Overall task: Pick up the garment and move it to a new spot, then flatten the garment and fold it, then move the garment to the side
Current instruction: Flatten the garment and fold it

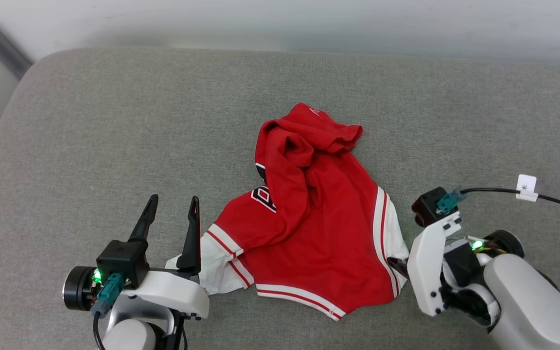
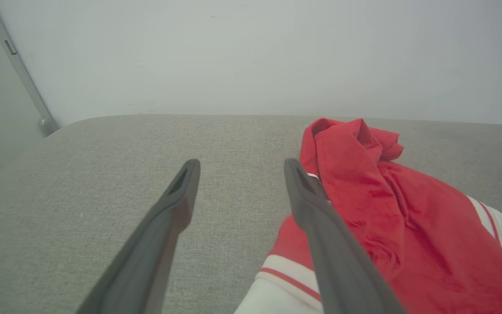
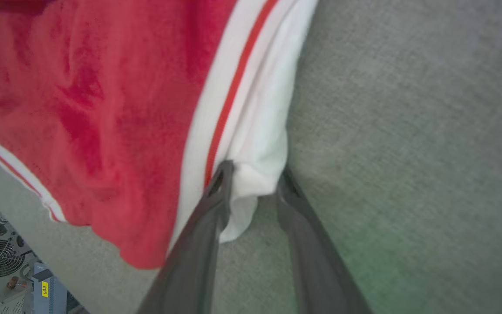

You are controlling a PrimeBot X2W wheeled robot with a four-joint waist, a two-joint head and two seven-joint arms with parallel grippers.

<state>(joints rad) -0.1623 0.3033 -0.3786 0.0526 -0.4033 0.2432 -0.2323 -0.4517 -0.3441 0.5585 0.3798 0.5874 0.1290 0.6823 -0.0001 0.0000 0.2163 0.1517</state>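
Red jersey [image 1: 319,218], thin and crumpled, lies in a heap at the middle of the grey cushion [image 1: 114,121], its body bunched up toward 12 o'clock. At 4 o'clock of the heap the right pincer [image 3: 254,172] has its two fingers astride the white sleeve end [image 3: 259,144], part-narrowed about the cloth; whether they pinch it firmly I cannot tell. At 8 o'clock the left pincer [image 1: 173,200] stands wide apart and holds nothing, just beside the other sleeve [image 1: 212,262]. This looks like the flattening step, taking hold to spread the cloth. The next move probably calls for a sure grip on that sleeve end before any tug, since such fabric slips.
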